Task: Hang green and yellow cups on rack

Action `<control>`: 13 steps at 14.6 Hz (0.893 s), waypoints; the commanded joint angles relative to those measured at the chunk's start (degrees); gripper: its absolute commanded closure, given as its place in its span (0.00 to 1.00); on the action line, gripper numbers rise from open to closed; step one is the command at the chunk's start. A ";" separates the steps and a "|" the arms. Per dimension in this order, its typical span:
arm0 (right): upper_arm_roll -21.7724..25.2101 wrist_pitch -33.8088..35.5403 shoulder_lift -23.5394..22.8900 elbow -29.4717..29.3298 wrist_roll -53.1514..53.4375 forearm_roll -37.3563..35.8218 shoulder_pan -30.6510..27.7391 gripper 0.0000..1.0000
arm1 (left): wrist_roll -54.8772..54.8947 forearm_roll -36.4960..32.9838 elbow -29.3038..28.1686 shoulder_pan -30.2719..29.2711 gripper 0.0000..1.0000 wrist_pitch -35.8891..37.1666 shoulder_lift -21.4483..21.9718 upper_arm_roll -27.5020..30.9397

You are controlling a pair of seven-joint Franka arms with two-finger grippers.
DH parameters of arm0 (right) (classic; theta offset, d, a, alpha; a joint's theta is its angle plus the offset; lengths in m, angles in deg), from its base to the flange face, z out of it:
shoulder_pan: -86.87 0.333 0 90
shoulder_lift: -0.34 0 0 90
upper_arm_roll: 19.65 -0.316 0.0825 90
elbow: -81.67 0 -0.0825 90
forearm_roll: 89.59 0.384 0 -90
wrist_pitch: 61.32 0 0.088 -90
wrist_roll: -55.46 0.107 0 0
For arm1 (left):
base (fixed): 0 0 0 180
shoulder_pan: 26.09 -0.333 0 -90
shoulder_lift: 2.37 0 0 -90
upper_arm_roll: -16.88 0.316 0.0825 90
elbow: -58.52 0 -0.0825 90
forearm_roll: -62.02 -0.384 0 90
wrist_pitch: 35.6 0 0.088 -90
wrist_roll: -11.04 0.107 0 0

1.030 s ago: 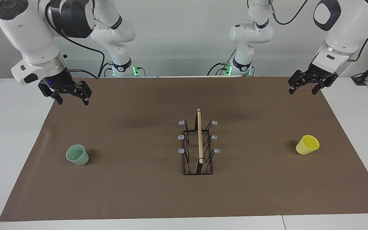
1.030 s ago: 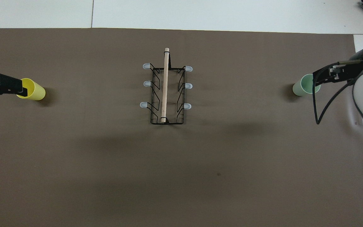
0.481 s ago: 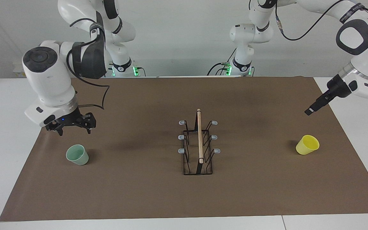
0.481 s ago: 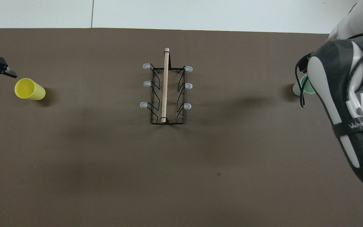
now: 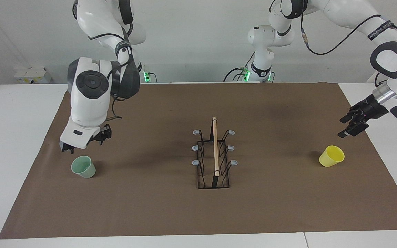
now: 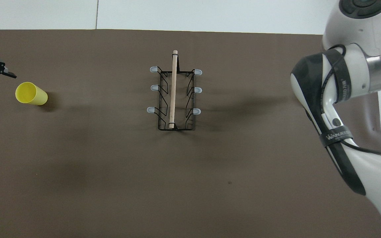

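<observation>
The rack [image 5: 214, 155] stood mid-mat, empty. The green cup [image 5: 83, 167] sat upright toward the right arm's end, the yellow cup [image 5: 332, 156] upright toward the left arm's end — both well apart from it. The right gripper [image 5: 85, 143] hung over the green cup, fingers spread; the left gripper [image 5: 352, 124] — also spread — hung by the yellow cup.
</observation>
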 commanded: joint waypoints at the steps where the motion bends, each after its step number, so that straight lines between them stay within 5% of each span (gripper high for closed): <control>1: -0.11 -1.21 3.97 7.98 -10.95 -4.76 1.02 0.00 | -6.93 3.44 6.55 -1.70 0.00 0.52 -6.85 1.76; 8: -0.11 -6.38 9.79 21.62 -36.47 -21.56 0.41 0.00 | -12.75 8.00 12.80 -9.52 0.00 -3.52 -16.43 0.36; 11: -0.11 -11.32 6.29 20.67 -41.58 -25.42 1.37 0.00 | -16.86 10.81 13.15 -11.02 0.00 -6.78 -19.33 -0.17; 13: -0.11 -11.06 -0.37 17.34 -40.71 -27.89 4.87 0.00 | -21.26 11.35 15.60 -13.13 0.00 -7.74 -21.62 -1.84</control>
